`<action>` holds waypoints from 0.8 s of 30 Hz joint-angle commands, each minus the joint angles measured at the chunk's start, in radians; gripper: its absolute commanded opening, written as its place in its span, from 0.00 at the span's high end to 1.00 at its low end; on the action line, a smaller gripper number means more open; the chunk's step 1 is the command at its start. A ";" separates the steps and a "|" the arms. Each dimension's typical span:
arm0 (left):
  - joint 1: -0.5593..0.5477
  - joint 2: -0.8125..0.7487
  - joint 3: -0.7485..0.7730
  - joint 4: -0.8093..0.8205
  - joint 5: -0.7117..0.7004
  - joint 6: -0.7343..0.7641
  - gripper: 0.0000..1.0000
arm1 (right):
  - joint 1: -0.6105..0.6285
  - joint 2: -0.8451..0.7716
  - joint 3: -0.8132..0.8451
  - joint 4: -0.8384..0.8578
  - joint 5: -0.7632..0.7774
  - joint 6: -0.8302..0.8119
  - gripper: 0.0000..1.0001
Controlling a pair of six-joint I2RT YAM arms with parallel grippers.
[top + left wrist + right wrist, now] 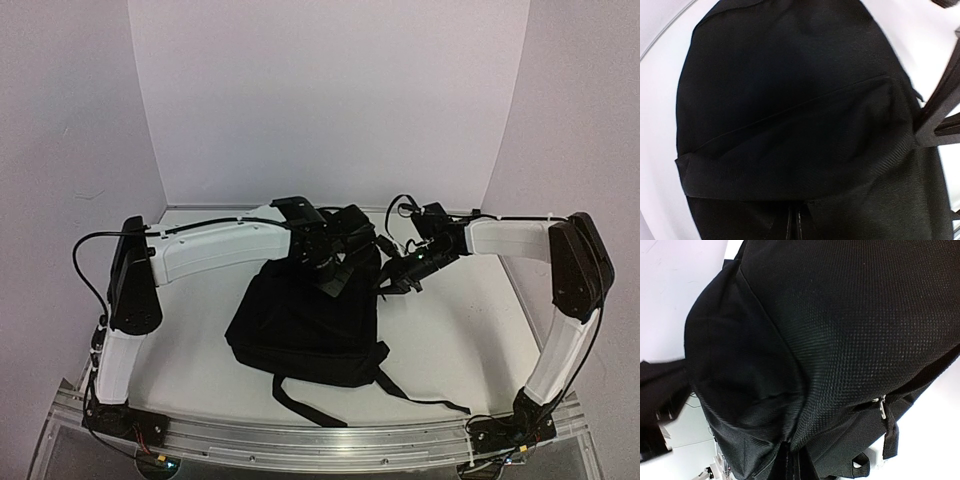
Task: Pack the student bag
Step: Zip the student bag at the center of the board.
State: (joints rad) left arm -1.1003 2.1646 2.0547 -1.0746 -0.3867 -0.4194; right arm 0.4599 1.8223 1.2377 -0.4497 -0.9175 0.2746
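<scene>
The student bag (305, 325), a large soft black backpack, lies on the white table in the middle of the top view, with its straps (410, 390) trailing toward the near edge. My left gripper (332, 272) is over the bag's upper middle. In the left wrist view (794, 222) it is shut, pinching a fold of the black fabric (790, 125). My right gripper (396, 277) is at the bag's far right corner. In the right wrist view (792, 462) it is shut on bunched fabric (850, 325), beside a metal zipper pull (882, 407). No books are in view.
White table (470, 330) with white walls at the back and sides. An aluminium rail (320, 440) runs along the near edge. Part of the right arm (940, 120) shows at the right of the left wrist view. Cables hang by both wrists.
</scene>
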 commanded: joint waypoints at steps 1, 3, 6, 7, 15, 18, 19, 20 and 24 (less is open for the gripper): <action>0.043 -0.118 -0.068 -0.013 -0.029 -0.011 1.00 | -0.009 -0.047 -0.009 -0.003 0.064 -0.024 1.00; 0.048 -0.129 -0.088 0.006 -0.017 -0.007 1.00 | -0.010 -0.056 -0.004 -0.005 0.038 -0.036 1.00; 0.049 -0.144 -0.107 0.042 0.010 -0.002 1.00 | -0.008 -0.082 0.009 -0.006 -0.027 -0.044 0.94; 0.049 -0.148 -0.113 0.061 0.027 0.000 1.00 | -0.008 -0.094 0.011 -0.006 -0.046 -0.042 0.87; 0.049 -0.146 -0.125 0.119 0.084 -0.009 1.00 | 0.029 -0.128 0.049 -0.006 -0.045 -0.030 0.52; 0.050 -0.144 -0.125 0.126 0.093 -0.010 1.00 | 0.042 -0.101 0.065 -0.007 0.000 -0.027 0.52; 0.050 -0.146 -0.125 0.127 0.095 -0.010 1.00 | 0.047 -0.085 0.074 -0.007 0.012 -0.024 0.52; 0.049 -0.147 -0.125 0.128 0.096 -0.011 1.00 | 0.053 -0.075 0.079 -0.007 0.024 -0.020 0.51; 0.050 -0.152 -0.123 0.133 0.100 -0.012 1.00 | 0.060 -0.029 0.091 -0.007 0.065 -0.006 0.43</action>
State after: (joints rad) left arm -1.0561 2.0804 1.9339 -0.9724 -0.2951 -0.4202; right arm 0.5093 1.7420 1.2911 -0.4633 -0.9138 0.2559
